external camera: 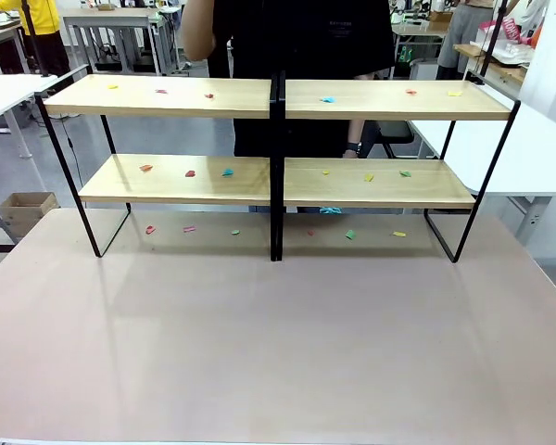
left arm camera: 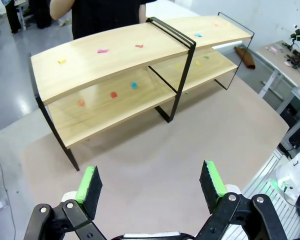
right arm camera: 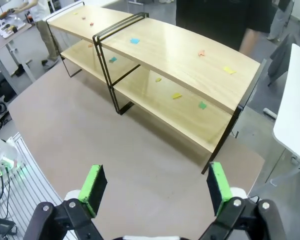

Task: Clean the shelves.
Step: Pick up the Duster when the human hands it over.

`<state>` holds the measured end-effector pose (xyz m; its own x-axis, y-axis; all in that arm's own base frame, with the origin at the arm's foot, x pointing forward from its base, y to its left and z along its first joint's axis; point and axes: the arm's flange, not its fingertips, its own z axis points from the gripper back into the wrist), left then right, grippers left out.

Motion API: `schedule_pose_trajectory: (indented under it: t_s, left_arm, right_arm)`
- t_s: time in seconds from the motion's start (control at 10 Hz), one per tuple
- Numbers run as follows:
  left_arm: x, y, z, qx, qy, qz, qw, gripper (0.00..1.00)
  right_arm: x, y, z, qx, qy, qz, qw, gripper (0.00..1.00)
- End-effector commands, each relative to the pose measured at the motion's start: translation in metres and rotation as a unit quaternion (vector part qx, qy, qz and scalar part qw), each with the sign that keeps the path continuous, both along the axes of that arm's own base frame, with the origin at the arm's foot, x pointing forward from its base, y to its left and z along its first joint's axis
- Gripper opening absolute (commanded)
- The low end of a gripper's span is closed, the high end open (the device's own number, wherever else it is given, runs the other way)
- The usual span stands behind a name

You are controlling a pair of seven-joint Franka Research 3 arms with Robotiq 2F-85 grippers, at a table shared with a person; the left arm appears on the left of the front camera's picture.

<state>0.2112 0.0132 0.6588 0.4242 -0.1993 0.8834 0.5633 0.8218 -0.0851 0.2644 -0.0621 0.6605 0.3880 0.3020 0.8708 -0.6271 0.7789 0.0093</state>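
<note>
The shelves (external camera: 167, 96) stand across the far half of the beige table: light-wood boards in two tiers on a thin black frame, joined at the middle. Small coloured paper scraps (external camera: 227, 171) lie on both tiers and on the tabletop beneath them. From the left wrist, the shelves (left arm camera: 115, 55) lie ahead, and my left gripper (left arm camera: 150, 182) hovers open above bare tabletop, well short of them. From the right wrist, the shelves (right arm camera: 190, 60) run diagonally, and my right gripper (right arm camera: 155, 187) is open too, holding nothing.
A person in black (external camera: 296, 37) stands behind the shelves at the far side. White tables (external camera: 537, 148) flank the scene and a cardboard box (external camera: 23, 209) sits on the floor at left. The near tabletop (external camera: 278, 352) is bare.
</note>
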Motion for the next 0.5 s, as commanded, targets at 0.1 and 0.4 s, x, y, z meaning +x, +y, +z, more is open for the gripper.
schedule_pose_trajectory:
  t_s: [0.1,0.4]
  left_arm:
    - [-0.0132,-0.0058,-0.0558,0.0,0.003,0.005,1.0,1.0]
    - [-0.0115,-0.0097,-0.0573,0.001,0.005,0.004,1.0,1.0]
  right_arm:
    - [0.0094,-0.0014,0.0064,0.008,-0.016,0.02,1.0,1.0]
    - [0.0093,-0.0009,0.0019,0.012,-0.012,0.019,1.0,1.0]
